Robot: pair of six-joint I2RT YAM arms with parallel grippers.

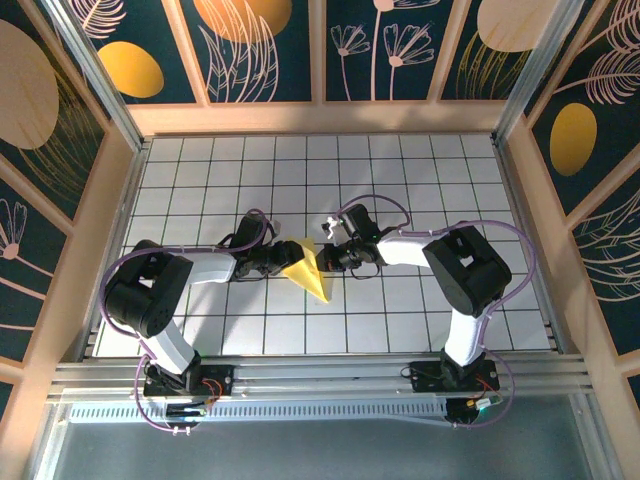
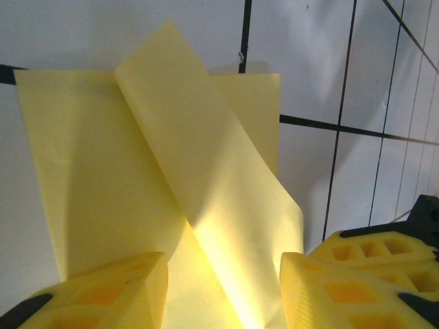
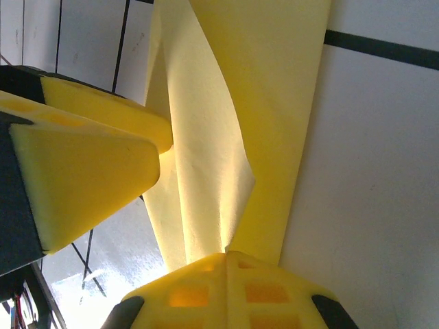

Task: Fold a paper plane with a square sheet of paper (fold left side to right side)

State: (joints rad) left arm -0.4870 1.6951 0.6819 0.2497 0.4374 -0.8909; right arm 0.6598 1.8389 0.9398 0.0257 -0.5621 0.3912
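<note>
The square sheet of paper (image 1: 309,271) is pale yellow and folded into a pointed wedge on the grid, its tip toward the near edge. My left gripper (image 1: 284,259) sits at its left side and my right gripper (image 1: 329,256) at its right. In the left wrist view the paper (image 2: 206,178) lies flat with one long flap lifted. The left gripper (image 2: 223,281) stands open, its foam fingers (image 2: 123,288) either side of the flap. In the right wrist view my right gripper (image 3: 226,259) is shut on the raised flap of the paper (image 3: 206,171). The left gripper's fingers (image 3: 89,171) are close at the left.
The white grid table (image 1: 420,180) is boxed in by wooden walls (image 1: 320,116) at the back and sides. An aluminium rail (image 1: 320,376) with both arm bases runs along the near edge. The right gripper's foam (image 2: 381,247) crowds the left wrist view's lower right.
</note>
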